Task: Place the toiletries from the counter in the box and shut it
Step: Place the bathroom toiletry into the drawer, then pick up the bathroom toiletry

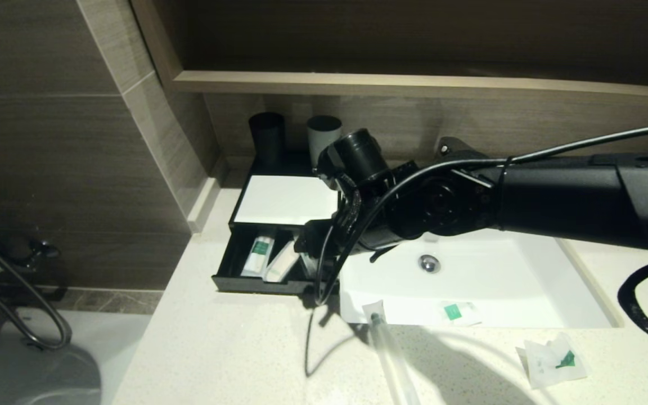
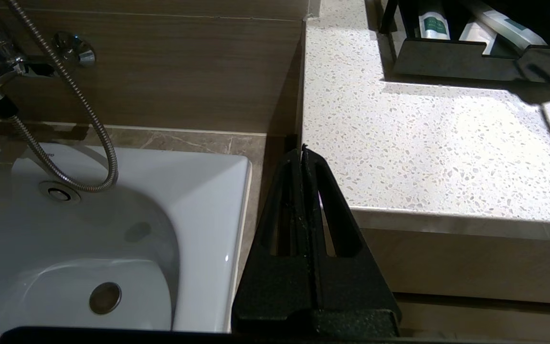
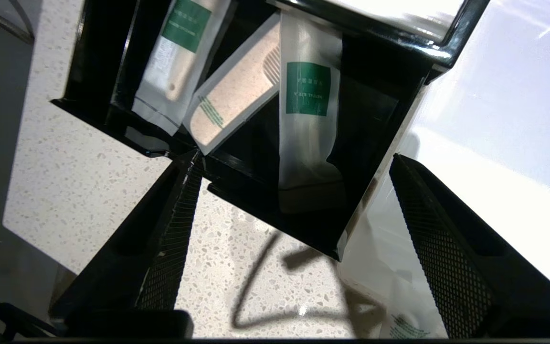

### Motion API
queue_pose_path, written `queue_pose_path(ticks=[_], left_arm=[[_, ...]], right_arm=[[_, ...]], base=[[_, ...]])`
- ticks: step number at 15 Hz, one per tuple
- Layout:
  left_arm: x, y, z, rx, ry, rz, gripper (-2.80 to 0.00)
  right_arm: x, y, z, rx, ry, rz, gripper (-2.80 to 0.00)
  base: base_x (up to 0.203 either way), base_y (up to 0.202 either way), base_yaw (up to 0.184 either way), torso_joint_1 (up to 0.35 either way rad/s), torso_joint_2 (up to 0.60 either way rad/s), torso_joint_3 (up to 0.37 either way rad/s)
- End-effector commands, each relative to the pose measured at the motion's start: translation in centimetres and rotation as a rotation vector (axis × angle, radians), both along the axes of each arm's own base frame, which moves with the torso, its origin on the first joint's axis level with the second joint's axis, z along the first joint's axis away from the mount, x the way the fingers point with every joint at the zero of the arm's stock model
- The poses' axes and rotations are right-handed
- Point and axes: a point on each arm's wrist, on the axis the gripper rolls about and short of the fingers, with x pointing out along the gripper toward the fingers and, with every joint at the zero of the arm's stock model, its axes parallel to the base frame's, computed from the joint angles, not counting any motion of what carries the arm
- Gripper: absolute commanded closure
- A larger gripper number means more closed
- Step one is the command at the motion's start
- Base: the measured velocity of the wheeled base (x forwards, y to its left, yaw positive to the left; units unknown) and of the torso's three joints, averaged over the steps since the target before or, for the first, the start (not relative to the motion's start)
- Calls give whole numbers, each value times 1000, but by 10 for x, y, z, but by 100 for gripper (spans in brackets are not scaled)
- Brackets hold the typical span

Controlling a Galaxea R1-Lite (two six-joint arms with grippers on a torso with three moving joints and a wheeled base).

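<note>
The right tool (image 3: 294, 239) hangs with jaws spread wide and empty above the open black drawer of the low black-and-white box (image 1: 284, 199) at centre left of the head view, three clear packets (image 3: 306, 110) already inside. The remaining clear-and-white packets (image 1: 554, 360) lie on the pale speckled desk (image 1: 217, 349) toward the lower right, nearer this arm; the left tool (image 2: 303, 157) rests clenched by the bathtub.

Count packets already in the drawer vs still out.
3 in the drawer: one at one end, a comb packet, one under the open right end effector. 3 out. Arm may hide more.
</note>
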Motion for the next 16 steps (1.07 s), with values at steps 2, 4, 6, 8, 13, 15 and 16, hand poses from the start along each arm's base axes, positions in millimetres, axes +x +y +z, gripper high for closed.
queue_pose_path(ticks=[2,4,6,8,13,15,16], left_arm=[[0,0,0,0,0,1,0],[0,0,0,0,0,1,0],[0,0,0,0,0,1,0],[0,0,0,0,0,1,0],[0,0,0,0,0,1,0],[0,0,0,0,1,1,0],[0,0,0,0,0,1,0]], right_arm=[[-11,-12,26,44,-37,-1,-280],[-14,-17,28,40,-36,-7,-280],[-16,-28,30,40,-27,-29,-280],[-19,-41,32,35,-16,-56,-280],[-43,-82,36,-5,2,-96,0],[-61,-98,33,-42,11,-79,0],[-69,-105,29,-69,18,-64,0]], base=[[0,0,0,0,0,0],[0,0,0,0,0,0],[0,0,0,0,0,0],[0,0,0,0,0,0],[0,0,0,0,0,0],[0,0,0,0,0,0],[0,0,0,0,0,0]])
